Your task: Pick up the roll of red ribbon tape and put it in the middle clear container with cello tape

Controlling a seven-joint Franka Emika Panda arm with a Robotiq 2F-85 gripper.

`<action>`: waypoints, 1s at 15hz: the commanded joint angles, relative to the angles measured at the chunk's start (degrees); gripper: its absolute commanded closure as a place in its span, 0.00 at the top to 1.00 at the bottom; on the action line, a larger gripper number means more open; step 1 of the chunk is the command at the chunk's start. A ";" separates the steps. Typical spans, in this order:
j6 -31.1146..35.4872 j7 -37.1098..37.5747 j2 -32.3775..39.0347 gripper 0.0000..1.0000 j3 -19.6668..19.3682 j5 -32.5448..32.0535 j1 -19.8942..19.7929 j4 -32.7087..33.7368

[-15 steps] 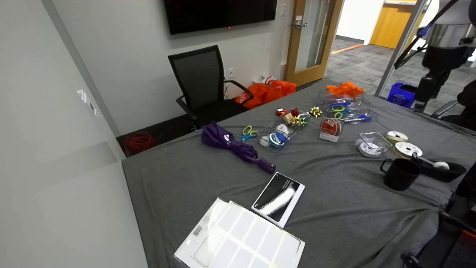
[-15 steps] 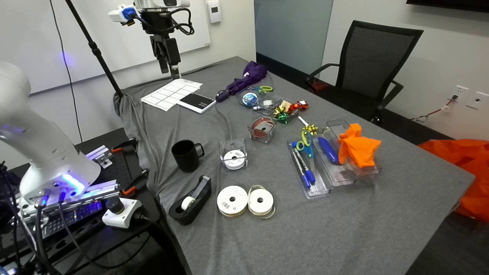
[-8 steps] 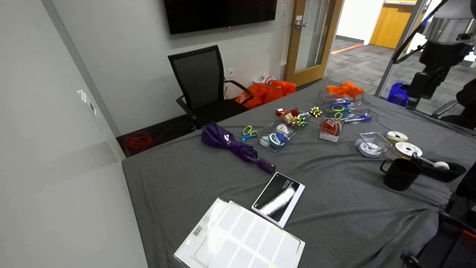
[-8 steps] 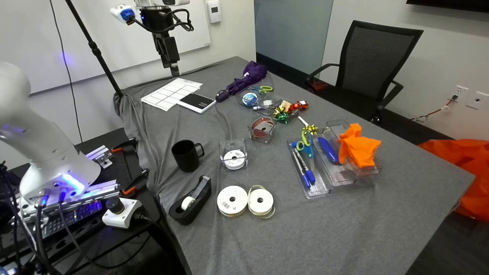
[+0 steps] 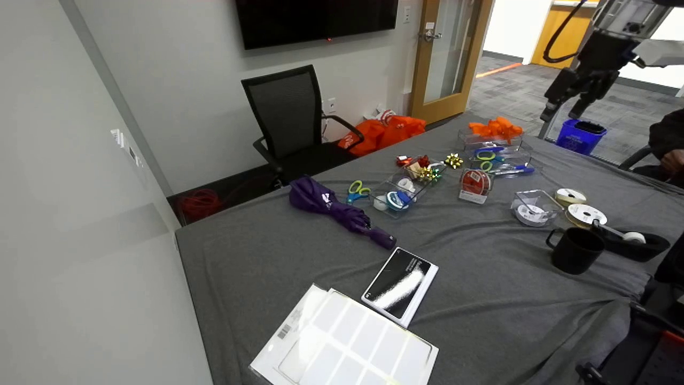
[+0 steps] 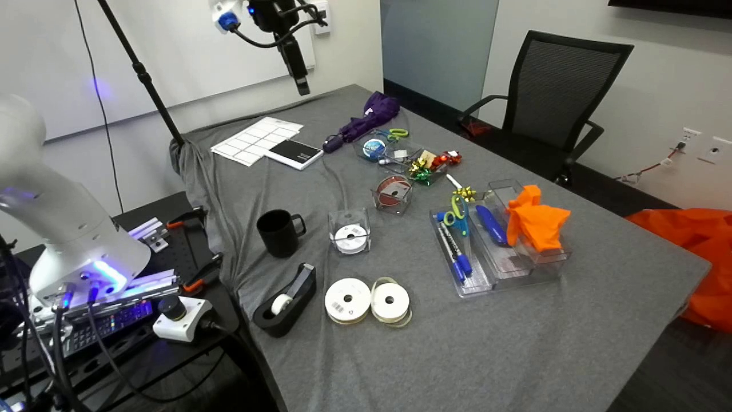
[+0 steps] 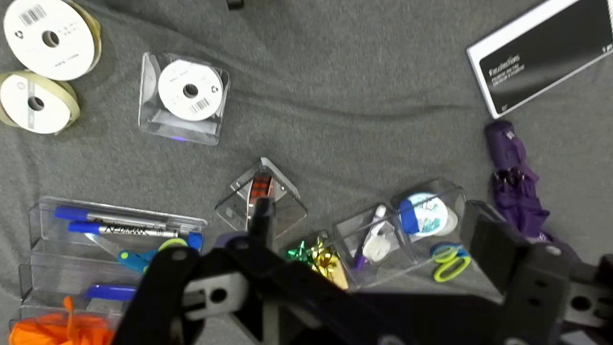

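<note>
The roll of red ribbon (image 5: 475, 182) stands on edge in a small clear box, also seen in an exterior view (image 6: 393, 191). In the wrist view its red plaid edge (image 7: 261, 187) shows, partly covered by a finger. A long clear container (image 7: 351, 227) with sections holds bows at one end, a white tape roll (image 7: 377, 248) and a purple-and-white pen in the middle, and a blue-and-white tape roll (image 7: 425, 214) at the other end. It shows in both exterior views. My gripper (image 5: 561, 114) is open and empty, high above the table; its fingers are wide apart in the wrist view (image 7: 373, 211).
A white spool (image 6: 350, 238) sits in another clear box. Cream ribbon rolls (image 6: 347, 300), a black mug (image 6: 279, 233) and a tape dispenser (image 6: 286, 306) stand near the base. A clear organizer (image 6: 526, 274) holds markers and scissors. A purple umbrella (image 5: 342, 211) and flat boxes (image 5: 401, 283) lie beyond.
My gripper has risen and turned. It has moved left in an exterior view and right in an exterior view, towards the clear containers. The objects on the table have not moved.
</note>
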 commanded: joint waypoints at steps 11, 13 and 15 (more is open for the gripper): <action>8.00 -0.47 10.86 1.00 0.05 6.34 -1.03 8.46; 9.03 -1.29 11.00 1.00 -0.03 7.76 -1.00 8.32; 12.37 -2.13 14.10 1.00 -0.19 9.49 -1.10 9.51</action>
